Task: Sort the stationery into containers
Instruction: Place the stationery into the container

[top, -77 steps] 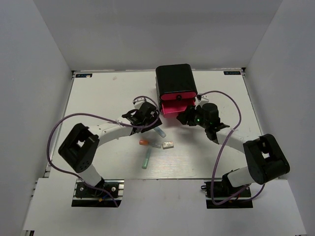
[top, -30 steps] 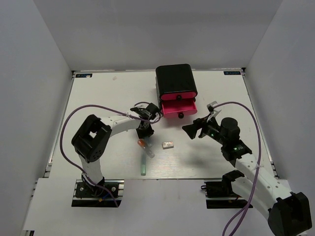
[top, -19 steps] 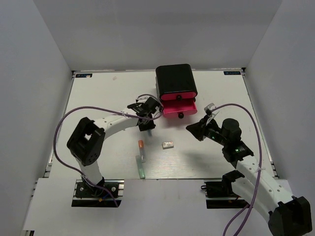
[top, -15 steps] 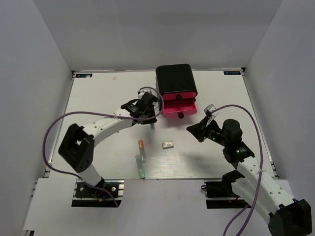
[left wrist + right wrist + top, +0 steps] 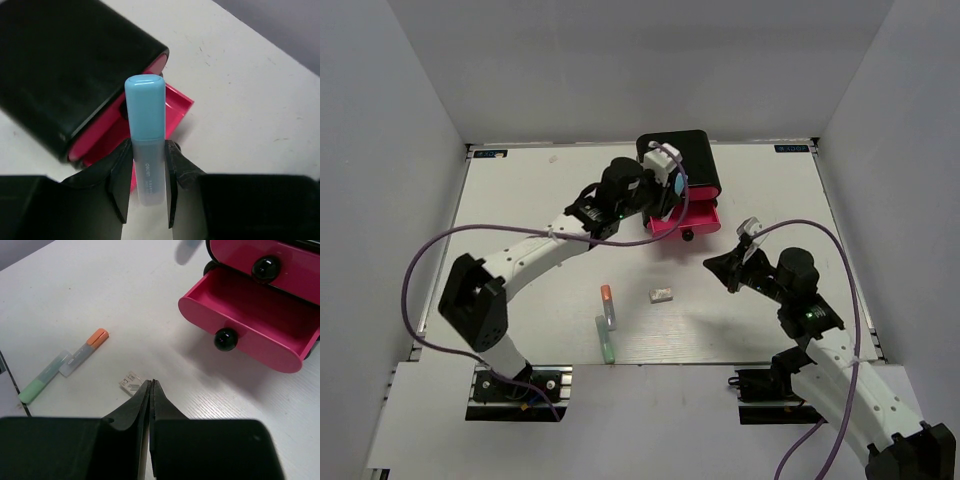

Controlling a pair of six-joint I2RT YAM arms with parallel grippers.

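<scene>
**Top external.** Left hand [image 5: 668, 192] is poised over the black cabinet [image 5: 675, 150] and its open pink drawer [image 5: 688, 222], and is the nearer arm to the containers. Right hand [image 5: 720, 268] hangs apart, right of the white eraser [image 5: 662, 295]. Orange stick [image 5: 608, 298] and teal stick [image 5: 607, 342] lie on the tabletop [image 5: 520, 200].

**Left wrist.** Hand is clamped on the light blue stick [image 5: 145, 112], which has a smooth rounded cap and a frosted barrel. Its long axis runs straight out from the fingers, cap toward the cabinet. The open drawer lies beneath and just beyond, so the drop probably needs little further travel.

**Right wrist.** Hand is pressed closed and holds nothing, with the eraser just beyond its tips. The drawer is glossy, with a round black knob [image 5: 224, 339].
</scene>
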